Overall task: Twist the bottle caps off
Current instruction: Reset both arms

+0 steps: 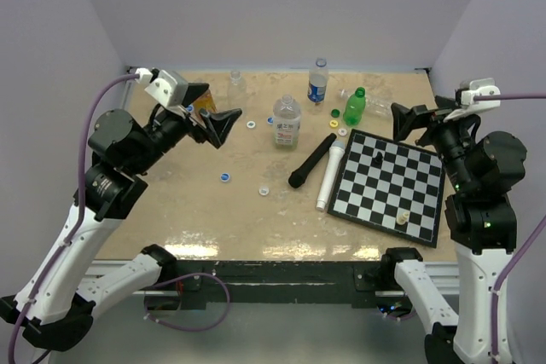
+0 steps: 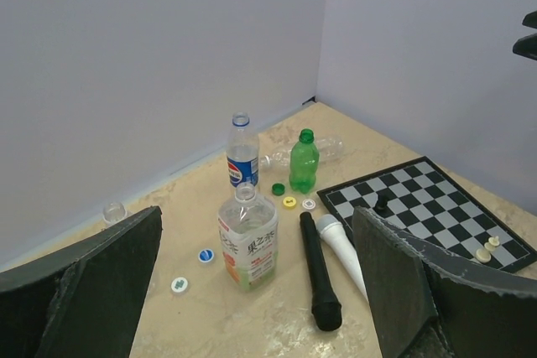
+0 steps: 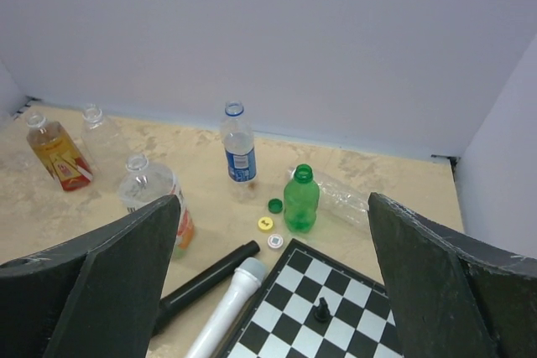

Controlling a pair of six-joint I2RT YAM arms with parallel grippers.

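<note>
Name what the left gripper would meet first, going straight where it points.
Most likely the wide clear bottle with the orange-green label, standing straight ahead of the left gripper; depth uncertain.

My left wrist camera shows large reddish lettering on the label of the wide clear bottle [image 2: 247,241]. The blue-labelled bottle [image 2: 242,161] carries a round red-white-blue emblem, but I can read no words on it.

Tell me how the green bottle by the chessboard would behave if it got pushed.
The green bottle stands upright and looks tall for its base, so a high push would probably tip it. It seems thin plastic, likely light. Once down, its round body could roll.
</note>
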